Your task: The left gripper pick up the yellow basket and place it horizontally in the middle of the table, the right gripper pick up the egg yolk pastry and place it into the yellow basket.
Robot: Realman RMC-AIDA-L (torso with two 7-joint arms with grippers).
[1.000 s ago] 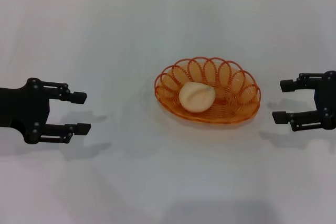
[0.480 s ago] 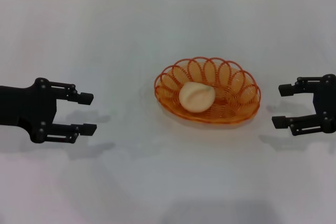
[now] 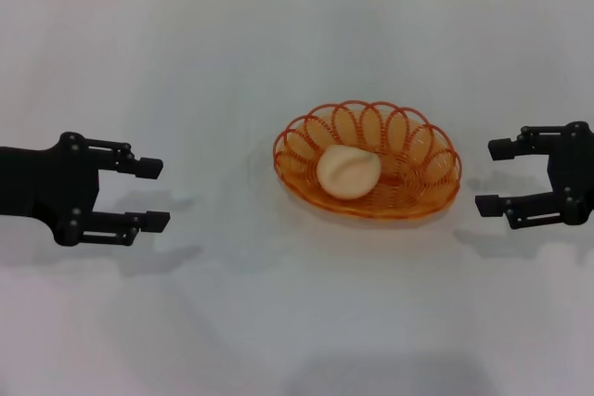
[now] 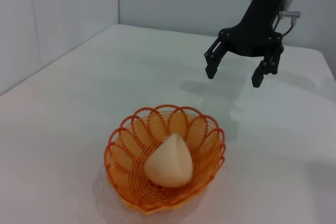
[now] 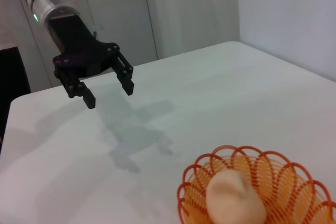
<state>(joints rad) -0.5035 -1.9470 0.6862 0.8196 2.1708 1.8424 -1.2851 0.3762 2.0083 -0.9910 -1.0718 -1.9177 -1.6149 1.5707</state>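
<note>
Both tools empty, pastry already in the basket

The left tool and right tool hover with fingers apart, well clear on either side, apparently finished. Between them the basket lies lengthwise mid-tabletop, holding the pastry. Only the wrist views show the arms' banded cylinders.

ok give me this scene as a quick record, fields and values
yellow basket: on the table, near the middle
egg yolk pastry: inside the basket
left gripper: open, holding nothing, hovers to the basket's left
right gripper: open, holding nothing, hovers to the basket's right
task state: both placements look done
</note>
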